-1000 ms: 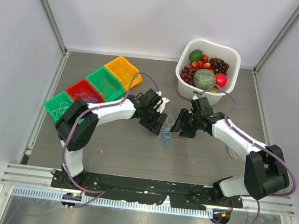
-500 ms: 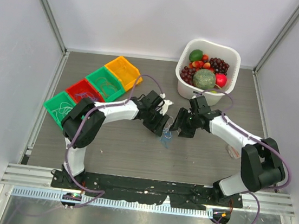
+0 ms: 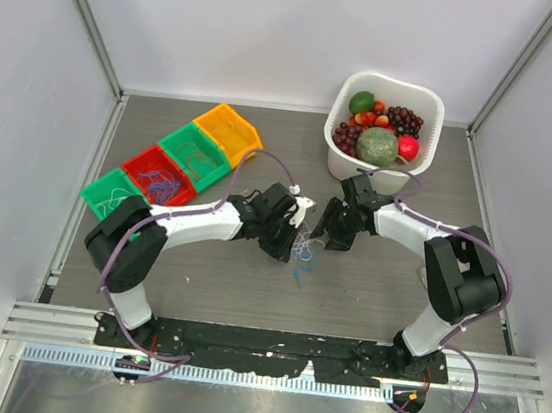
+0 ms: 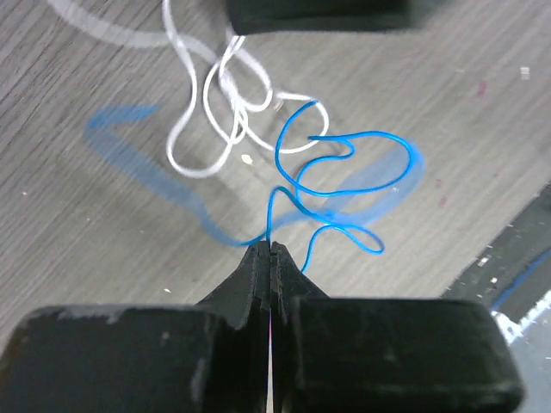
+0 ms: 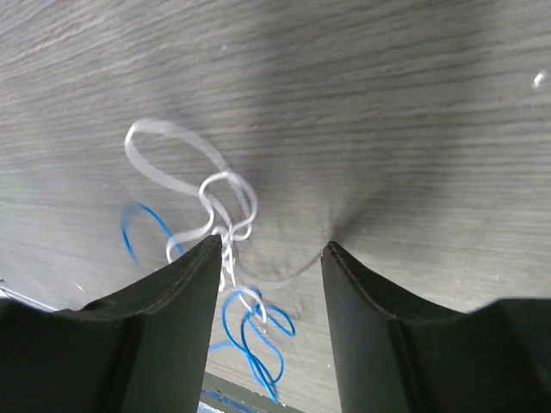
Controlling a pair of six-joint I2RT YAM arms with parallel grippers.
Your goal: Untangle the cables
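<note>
While both arms reached inward from the near edge, the grey wood-grain bench (image 3: 198, 268) carried everything else; the left arm (image 3: 204, 220) and the right arm (image 3: 409, 228), white with black joints, came almost head to head over its middle. At the far right stood a white tub (image 3: 340, 164) heaped with fruit (image 3: 377, 145), dark grapes and a round green one among them. At the far left four small bins ran in a slanted row: a yellow bin (image 3: 227, 130), a green bin (image 3: 194, 153), a red bin (image 3: 159, 174) with thin wires in it, and another green bin (image 3: 108, 196).

The left pincer (image 4: 269, 249) was pressed together, and it pinched the blue cable (image 4: 331, 181) at its very tip; the wire ran up out of the closed jaws into several open loops over the bench. The right pincer (image 5: 271, 249) stood spread, nothing held between its fingers; the white cable (image 5: 219, 202) lay just beside one finger.

The cables (image 3: 302, 255) sat as a small loose bunch on the bench between the two pincers, well apart from the bins and the tub; the white loops and the blue loops crossed one another where they met.
</note>
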